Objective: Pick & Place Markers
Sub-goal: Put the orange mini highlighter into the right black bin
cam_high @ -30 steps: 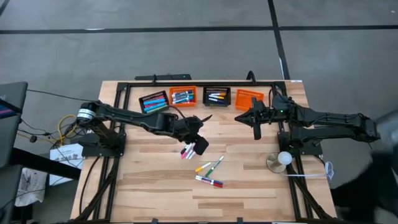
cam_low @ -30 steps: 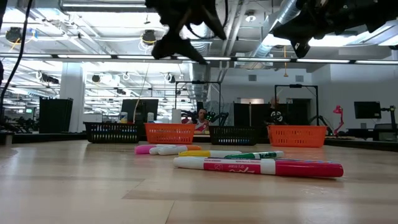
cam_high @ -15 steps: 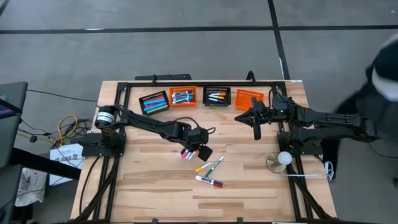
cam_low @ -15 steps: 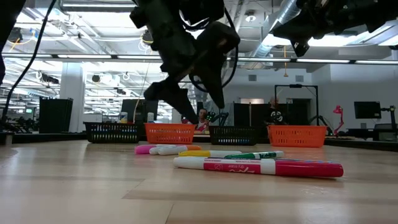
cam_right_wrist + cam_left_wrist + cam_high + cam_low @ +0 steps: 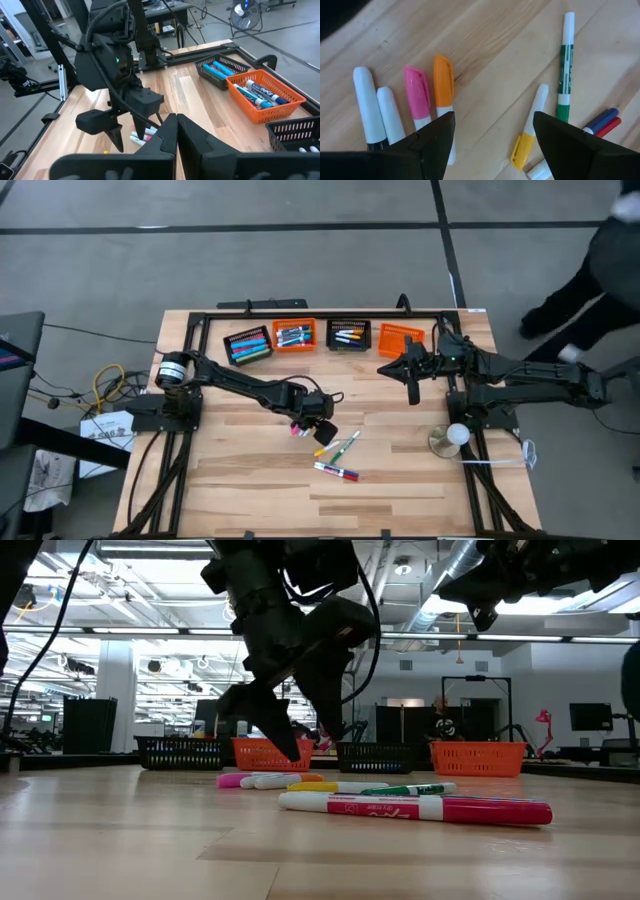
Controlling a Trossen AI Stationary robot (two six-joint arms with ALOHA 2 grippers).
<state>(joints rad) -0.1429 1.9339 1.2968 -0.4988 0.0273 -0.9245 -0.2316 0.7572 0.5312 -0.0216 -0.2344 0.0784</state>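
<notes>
We hold our left gripper (image 5: 492, 137) low over the loose markers (image 5: 335, 452) in the middle of the table (image 5: 400, 480), jaws spread wide and gripping nothing. Just beneath lie a pink marker (image 5: 417, 97) and an orange marker (image 5: 443, 82), side by side; a green marker (image 5: 564, 65) and a yellow-capped marker (image 5: 527, 140) lie nearby. We judge them light, stiff and smooth, likely to roll, so we would pinch one across the middle of its barrel. Our right gripper (image 5: 413, 387) waits shut near the baskets (image 5: 350, 335), where more markers sit.
</notes>
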